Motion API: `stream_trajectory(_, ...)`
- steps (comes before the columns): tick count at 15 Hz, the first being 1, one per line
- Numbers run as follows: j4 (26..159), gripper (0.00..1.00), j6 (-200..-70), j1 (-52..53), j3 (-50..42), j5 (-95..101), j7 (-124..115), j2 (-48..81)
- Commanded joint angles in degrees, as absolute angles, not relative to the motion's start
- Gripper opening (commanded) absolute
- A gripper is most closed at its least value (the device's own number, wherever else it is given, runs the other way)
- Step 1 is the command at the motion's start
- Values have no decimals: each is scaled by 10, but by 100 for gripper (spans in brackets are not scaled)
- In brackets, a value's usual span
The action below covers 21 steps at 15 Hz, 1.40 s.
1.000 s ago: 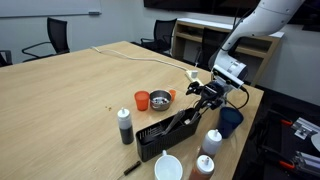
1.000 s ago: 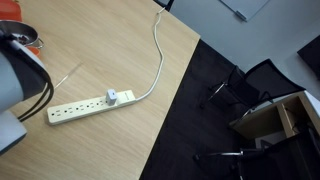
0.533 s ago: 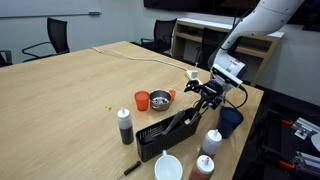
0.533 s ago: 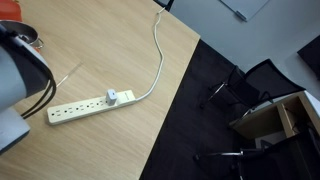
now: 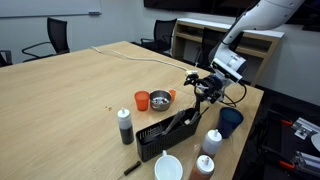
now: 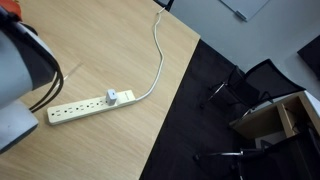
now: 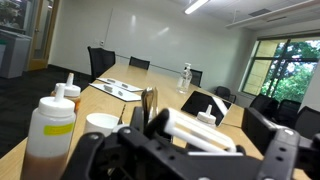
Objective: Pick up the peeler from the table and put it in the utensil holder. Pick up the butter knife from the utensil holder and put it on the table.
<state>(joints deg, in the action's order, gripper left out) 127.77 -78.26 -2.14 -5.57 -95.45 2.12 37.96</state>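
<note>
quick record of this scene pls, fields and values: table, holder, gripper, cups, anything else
surface: table, light wood
utensil holder: black, open top, near the table edge
gripper: in the air by the holder's end nearest the blue cup; fingers open
cups: orange cup, blue cup, white cup
other: power strip lying on the table

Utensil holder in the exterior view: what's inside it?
In an exterior view the utensil holder holds silver utensils leaning out toward the gripper. Its black wall hides their lower ends and the floor.
</note>
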Motion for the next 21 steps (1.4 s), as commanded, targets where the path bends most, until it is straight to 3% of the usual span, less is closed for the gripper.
stream_trajectory(1,1287,100,-797,-17,-61,-946,5,349)
stream_trajectory(13,1291,100,-803,-17,-64,-942,0,338)
stream_trajectory(21,1293,100,-943,19,-72,-823,-18,232)
